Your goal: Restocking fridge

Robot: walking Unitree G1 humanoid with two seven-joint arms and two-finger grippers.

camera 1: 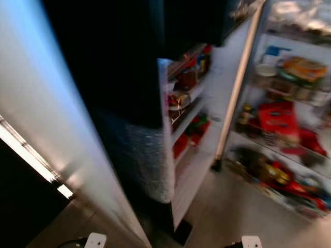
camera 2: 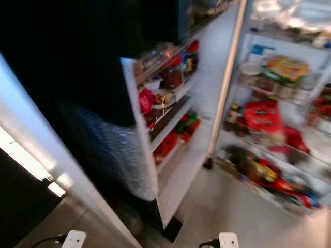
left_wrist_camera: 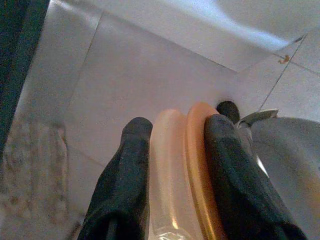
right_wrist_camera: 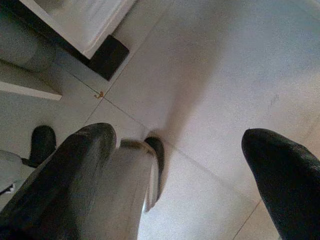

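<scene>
The fridge stands open ahead, blurred. Its door racks (camera 1: pixel 289 113) on the right are crowded with jars, red packets and boxes. The interior at centre carries shelves of bottles and packets (camera 2: pixel 165 103). My left gripper (left_wrist_camera: pixel 178 125) hangs over the tiled floor, shut on a flat container with an orange lid (left_wrist_camera: pixel 200 150) and a pale translucent body (left_wrist_camera: pixel 167 165), held edge-on between the black fingers. My right gripper (right_wrist_camera: pixel 180 137) hangs open above the floor with nothing between its fingers.
A tall white panel (camera 1: pixel 46 103) rises close on my left. The fridge's black foot (right_wrist_camera: pixel 107 55) rests on the grey tiled floor (camera 2: pixel 227 206). My own leg (right_wrist_camera: pixel 125 190) and dark foot (right_wrist_camera: pixel 42 142) lie below the right gripper.
</scene>
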